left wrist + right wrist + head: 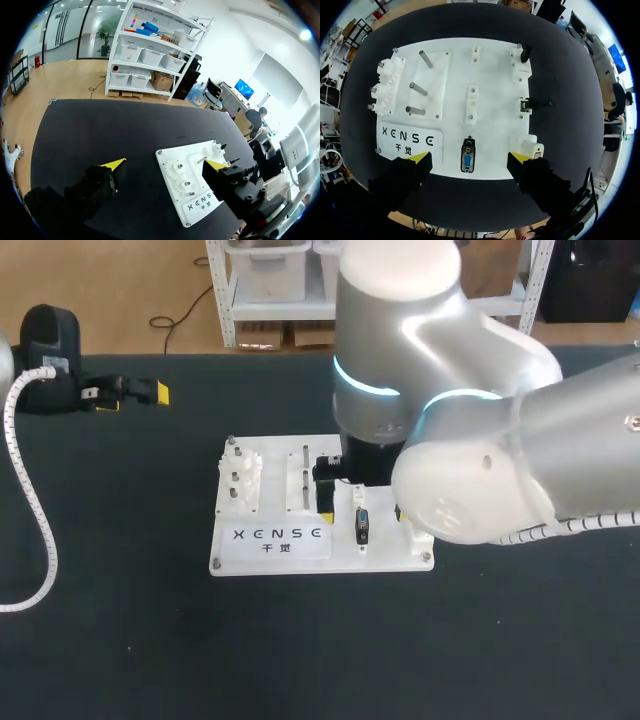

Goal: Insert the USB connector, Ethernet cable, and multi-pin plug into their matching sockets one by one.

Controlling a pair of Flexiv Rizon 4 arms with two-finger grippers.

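Above the white rectangular plastic socket board [300,552], the right gripper [469,159] is held with its fingers apart.
The black, blue-faced multi-pin connector [467,161] is seen between them, untouched, at the board's 5 o'clock; the left gripper [166,163], likewise spread, is parked at 10 o'clock.

A table [130,640] with a flat black top carries everything; a white board [385,558], rectangular with a screw at each corner, lies flat on it near the middle, its long edges running along the table's width; dark print marks the board's near left corner; a white ribbed hose [42,530] curves over the table's left part.
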